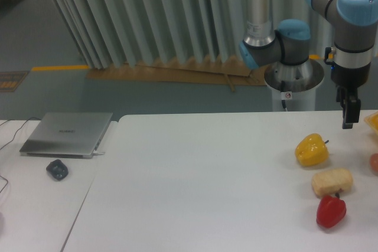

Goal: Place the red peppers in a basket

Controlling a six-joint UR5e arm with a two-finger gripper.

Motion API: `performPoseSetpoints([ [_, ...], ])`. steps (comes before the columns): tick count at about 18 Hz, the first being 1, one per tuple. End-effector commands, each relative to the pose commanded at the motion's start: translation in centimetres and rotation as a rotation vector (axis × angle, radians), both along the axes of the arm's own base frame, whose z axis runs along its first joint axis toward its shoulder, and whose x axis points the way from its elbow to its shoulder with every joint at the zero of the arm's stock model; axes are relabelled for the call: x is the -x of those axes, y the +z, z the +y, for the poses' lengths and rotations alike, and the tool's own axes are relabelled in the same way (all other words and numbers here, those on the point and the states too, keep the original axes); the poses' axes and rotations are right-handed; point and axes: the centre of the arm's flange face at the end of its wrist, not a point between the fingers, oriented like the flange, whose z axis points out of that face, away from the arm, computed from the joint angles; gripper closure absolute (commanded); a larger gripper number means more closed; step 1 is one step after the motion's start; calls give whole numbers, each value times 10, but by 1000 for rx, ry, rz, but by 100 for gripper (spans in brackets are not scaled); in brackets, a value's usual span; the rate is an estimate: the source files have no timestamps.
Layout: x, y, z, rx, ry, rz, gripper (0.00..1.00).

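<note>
Camera view, nearest first: red pepper (331,211) sitting low on the right of the white bench (201,181), close to the front edge and untouched. Just behind it and all but touching, a pale tan bread-like lump (332,182). Farther back and slightly left, a yellow pepper (312,150). At the right border, a reddish thing (374,162) and an orange-yellow rim (372,121), both cut off by the frame; whether that rim belongs to a basket cannot be told.

Above and behind all this, the pincer (350,114) hanging dark and narrow over the far right of the bench, well apart from the red pepper and clear of the surface. Open or closed: cannot tell from this angle, and nothing visibly held.

Judged as the approach step, with no grasp yet made. Next move likely calls for coming forward and down past the yellow pepper and the lump, then closing on the red pepper alone. Tight on the far side, where the lump crowds it; open room on the left and in front, though the bench edge lies near.

Far left, on a second surface, a closed laptop (66,133) and a small dark object (57,170), well out of the working path.
</note>
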Motion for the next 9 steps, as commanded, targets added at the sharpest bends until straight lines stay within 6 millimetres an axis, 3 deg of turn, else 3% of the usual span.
performPoseSetpoints([
  [9, 3, 0, -2, 11, -10, 34, 0],
])
